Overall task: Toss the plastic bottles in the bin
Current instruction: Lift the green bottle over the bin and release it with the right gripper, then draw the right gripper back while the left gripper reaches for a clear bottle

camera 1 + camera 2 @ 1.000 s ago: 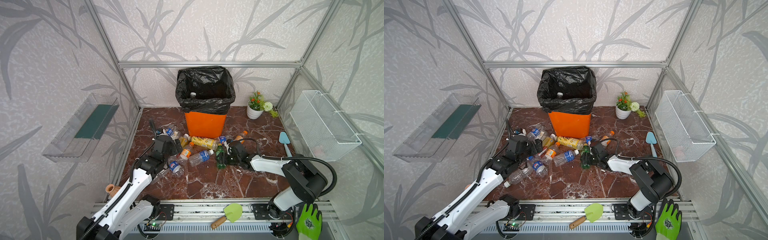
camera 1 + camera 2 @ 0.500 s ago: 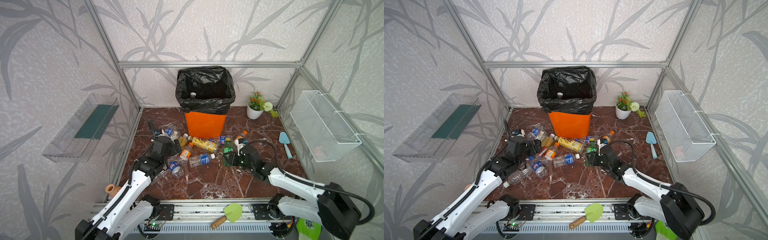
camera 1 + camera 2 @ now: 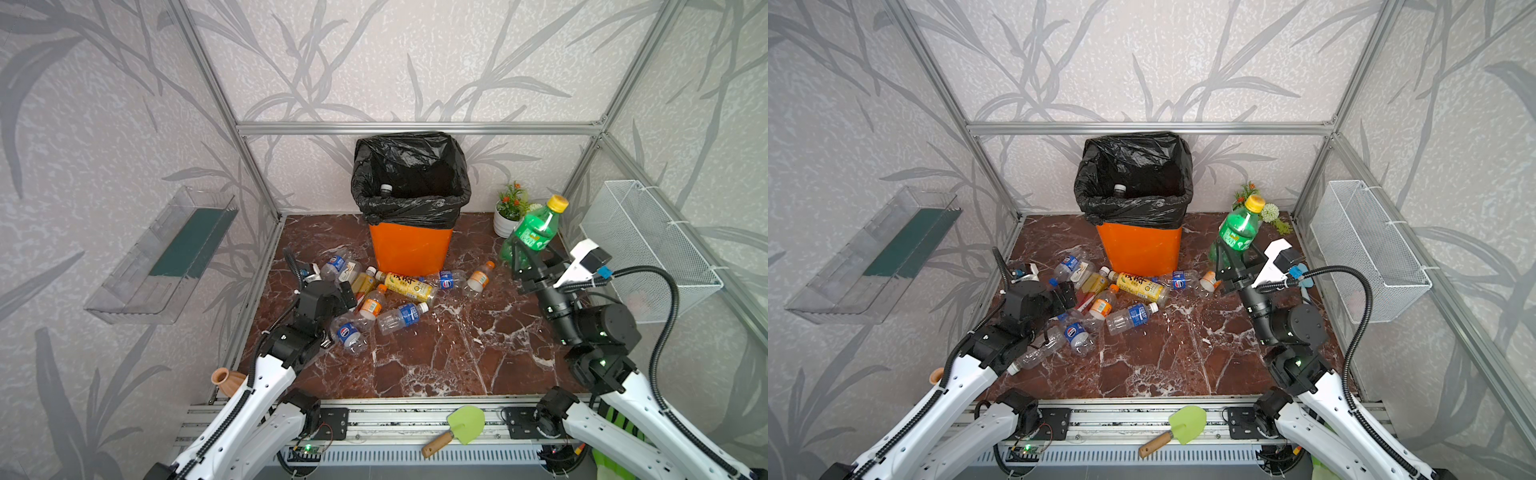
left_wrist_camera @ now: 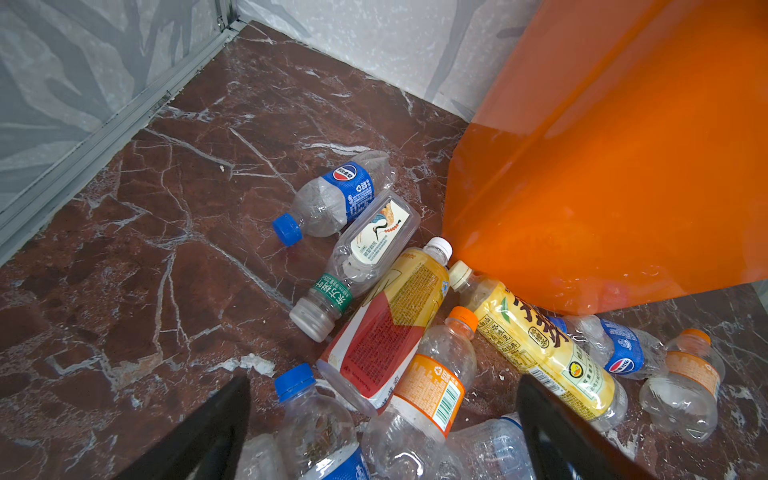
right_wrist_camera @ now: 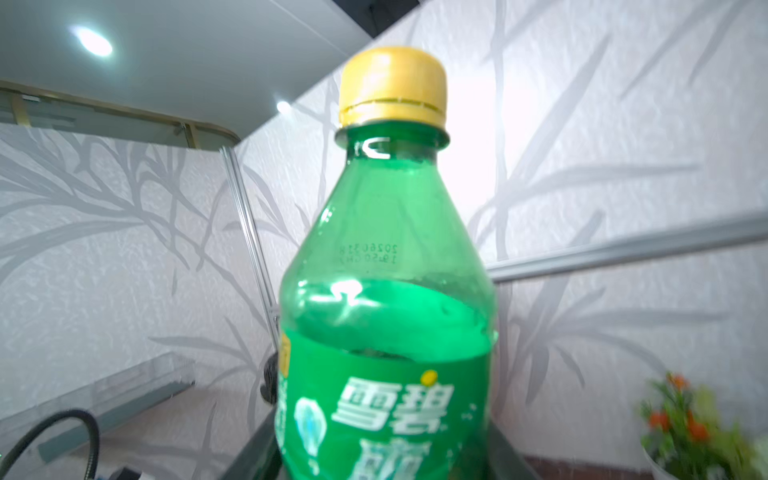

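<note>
- Overhead, in both top views, the right gripper (image 3: 524,262) is clamped on the lower body of a green bottle (image 3: 534,230). It holds the bottle in the air, tilted, with the yellow cap uppermost. The bottle is to the right of the bin (image 3: 411,249) and in front of the potted plant (image 3: 508,208).
- Also in both top views, the bin stands against the back wall with a black bag (image 3: 409,208) folded over its rim. One bottle top (image 3: 386,189) shows inside, near the left edge.
- A heap of bottles (image 3: 401,318) lies on the marble floor (image 3: 436,357), in front of the bin and to its left. The left gripper (image 3: 343,305) hangs low over the heap's left side, jaws spread wide and holding nothing.
- In the left wrist view, the two black fingers (image 4: 208,428) stand far apart at the picture's edge. An orange-label bottle (image 4: 432,386) and a blue-capped bottle (image 4: 311,415) lie between them. A yellow-label bottle (image 4: 540,340) lies with its cap just beside the bin's orange corner (image 4: 602,166).
- In the right wrist view, the green bottle (image 5: 386,332) fills the middle with its yellow cap (image 5: 392,87) on top. The jaws are cut off at the edge, so the grip itself cannot be seen here. The potted plant (image 5: 698,432) is a blur beside it.
</note>
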Controlling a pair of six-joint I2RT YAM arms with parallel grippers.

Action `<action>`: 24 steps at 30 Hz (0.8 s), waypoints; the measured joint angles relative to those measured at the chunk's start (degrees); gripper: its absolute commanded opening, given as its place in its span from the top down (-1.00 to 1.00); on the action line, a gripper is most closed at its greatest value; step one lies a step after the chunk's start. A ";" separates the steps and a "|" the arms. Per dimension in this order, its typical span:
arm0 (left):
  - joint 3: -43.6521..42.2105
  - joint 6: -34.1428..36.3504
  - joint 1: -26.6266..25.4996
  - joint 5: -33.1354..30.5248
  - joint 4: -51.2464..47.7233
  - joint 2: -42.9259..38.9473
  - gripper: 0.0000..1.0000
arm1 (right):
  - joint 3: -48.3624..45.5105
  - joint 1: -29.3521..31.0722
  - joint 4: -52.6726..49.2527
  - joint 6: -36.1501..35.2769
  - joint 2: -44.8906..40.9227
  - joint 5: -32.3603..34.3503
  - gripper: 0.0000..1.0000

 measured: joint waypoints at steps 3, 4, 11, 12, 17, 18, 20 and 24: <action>-0.02 0.00 0.00 0.00 0.00 -0.28 -0.98 | 13.90 -1.05 0.46 -3.08 11.91 -4.94 -0.09; 0.00 0.00 0.00 -0.04 -0.02 -0.28 -0.98 | 20.68 -1.73 -1.07 -3.17 17.49 -7.17 -0.09; 0.42 -0.22 0.00 -1.29 -2.71 0.74 -0.98 | 89.33 -5.31 -40.28 -2.80 66.18 -20.00 -0.99; 0.59 -0.39 0.00 -1.64 -3.28 0.76 -0.98 | 94.57 -5.44 -45.33 -2.93 70.10 -20.17 -0.98; 1.07 -0.52 0.02 -3.80 -5.29 -0.76 -0.98 | 104.69 -5.55 -64.17 -4.13 77.92 -18.67 -0.98; 1.07 -0.55 0.02 -4.02 -5.33 -1.09 -0.98 | 103.67 -5.55 -64.50 -4.22 77.00 -18.43 -0.98; 1.07 -0.57 0.02 -4.52 -5.46 -1.81 -0.98 | 97.02 -5.55 -62.66 -4.31 71.84 -18.05 -0.98; 1.07 -0.59 0.02 -5.44 -5.81 -2.16 -0.98 | 75.21 -5.55 -51.28 -3.69 56.08 -17.22 -0.98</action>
